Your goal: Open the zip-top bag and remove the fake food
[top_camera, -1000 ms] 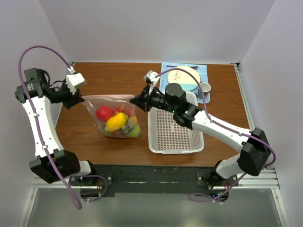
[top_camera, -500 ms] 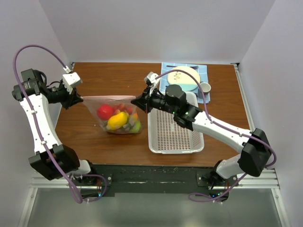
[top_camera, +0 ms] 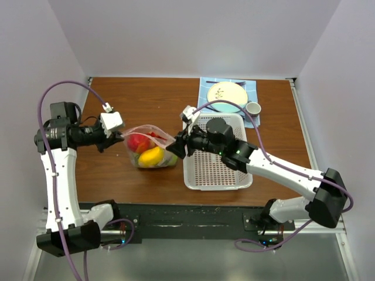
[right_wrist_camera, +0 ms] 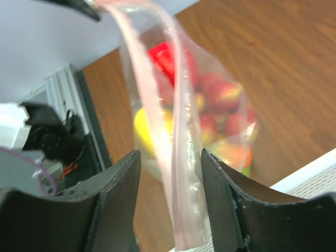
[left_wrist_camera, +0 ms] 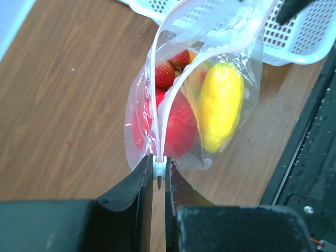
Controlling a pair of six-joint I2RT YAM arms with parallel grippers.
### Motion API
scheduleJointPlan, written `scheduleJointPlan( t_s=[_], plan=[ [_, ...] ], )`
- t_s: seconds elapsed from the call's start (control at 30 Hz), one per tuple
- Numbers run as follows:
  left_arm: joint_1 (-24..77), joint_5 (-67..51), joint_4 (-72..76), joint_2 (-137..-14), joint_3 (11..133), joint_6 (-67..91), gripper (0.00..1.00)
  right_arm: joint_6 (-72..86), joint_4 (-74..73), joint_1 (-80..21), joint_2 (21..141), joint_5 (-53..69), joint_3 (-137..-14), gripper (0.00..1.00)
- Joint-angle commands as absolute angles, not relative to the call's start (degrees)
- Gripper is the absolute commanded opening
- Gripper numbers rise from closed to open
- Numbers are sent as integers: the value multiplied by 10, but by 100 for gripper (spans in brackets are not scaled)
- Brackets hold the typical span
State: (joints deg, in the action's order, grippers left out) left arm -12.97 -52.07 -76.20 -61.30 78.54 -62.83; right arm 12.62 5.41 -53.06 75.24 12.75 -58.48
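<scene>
The zip-top bag (top_camera: 150, 147) lies on the brown table between my two grippers, with its mouth gaping. The fake food shows through it: a red round fruit (left_wrist_camera: 177, 126), a yellow lemon (left_wrist_camera: 220, 105) and strawberries (left_wrist_camera: 165, 73). My left gripper (top_camera: 119, 138) is shut on the bag's white slider (left_wrist_camera: 159, 168) at its left end, and the two zip tracks part just beyond it. At the bag's right end my right gripper (top_camera: 179, 146) stands open. The pink zip strip (right_wrist_camera: 178, 210) hangs loose between its fingers (right_wrist_camera: 226, 194).
A white perforated basket (top_camera: 217, 161) sits right of the bag, under the right arm. Behind it are a plate (top_camera: 227, 93) on a blue cloth and a small cup (top_camera: 254, 108). The table's front edge and black rail lie just below the bag.
My right gripper has opened and let go of the bag's right end. The left arm has swung right and nearer with the slider, and the bag's mouth now gapes.
</scene>
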Motion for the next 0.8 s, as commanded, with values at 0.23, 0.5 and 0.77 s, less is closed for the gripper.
scheduleJointPlan(
  t_s=[0.23,0.5,0.77],
  plan=[
    [-115,-541,-754,-593,767,-589,0,122,-77,-572,654,-35,-662,59],
    [-110,-543,-754,-590,790,-573,0,158,-76,-600,692,-2,-710,8],
    [-105,-534,-754,-570,798,-569,0,178,-57,-649,758,-10,-721,0]
  ],
)
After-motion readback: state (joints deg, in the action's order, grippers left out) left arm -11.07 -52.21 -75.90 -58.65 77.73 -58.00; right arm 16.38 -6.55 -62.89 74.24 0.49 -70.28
